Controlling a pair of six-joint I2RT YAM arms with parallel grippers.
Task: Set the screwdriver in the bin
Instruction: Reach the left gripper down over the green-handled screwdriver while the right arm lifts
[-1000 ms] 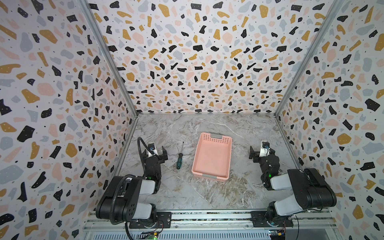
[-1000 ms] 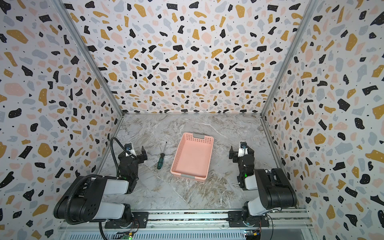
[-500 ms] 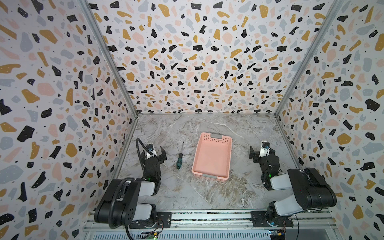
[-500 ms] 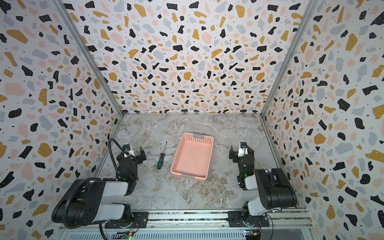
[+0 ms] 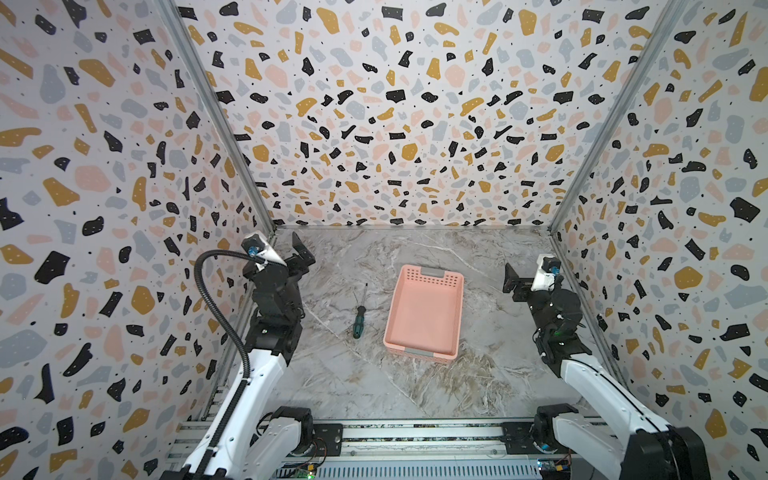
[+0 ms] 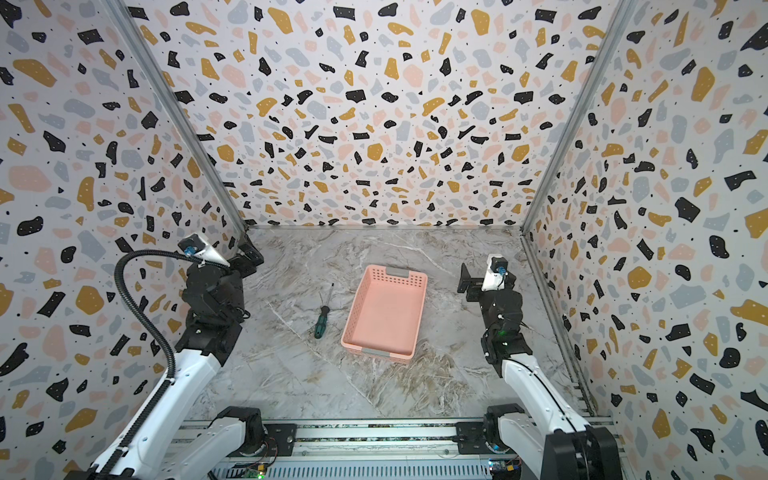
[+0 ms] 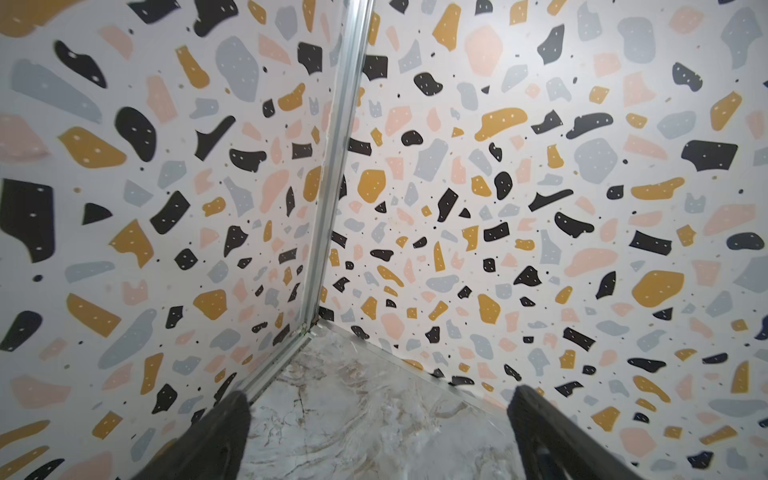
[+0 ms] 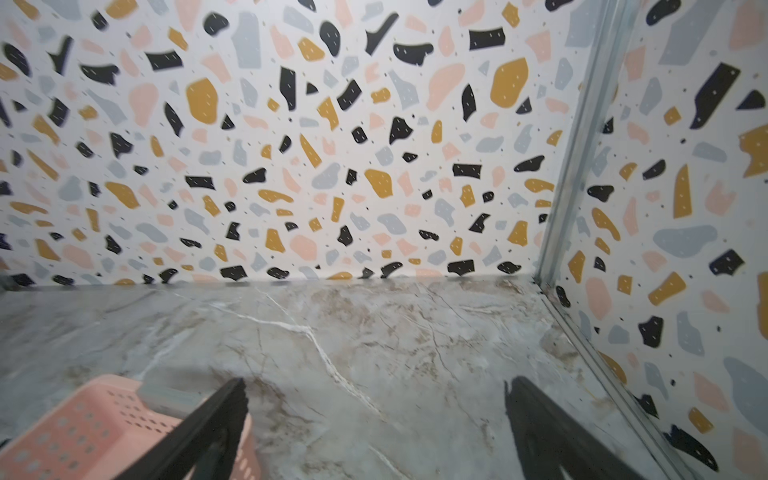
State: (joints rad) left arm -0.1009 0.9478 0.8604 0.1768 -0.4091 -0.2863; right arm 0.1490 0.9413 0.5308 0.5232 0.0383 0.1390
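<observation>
**Both my hands open, screwdriver lying beside the bin**

Nearest, my two arms rise from the front rail (image 5: 415,432). Further in, the screwdriver (image 5: 358,312) lies flat on the marble table (image 5: 353,382). It is just left of the bin (image 5: 424,316) and not touching it, with its handle toward the front and its shaft pointing toward the back wall (image 5: 395,124). The bin sits mid-table, long side running front to back. My right gripper (image 8: 376,386) is raised to the right of the bin's far right corner, jaws apart, gripping nothing. My left gripper (image 7: 378,405) is raised toward the far left corner, well away from the screwdriver, jaws spread wide and holding nothing.
</observation>
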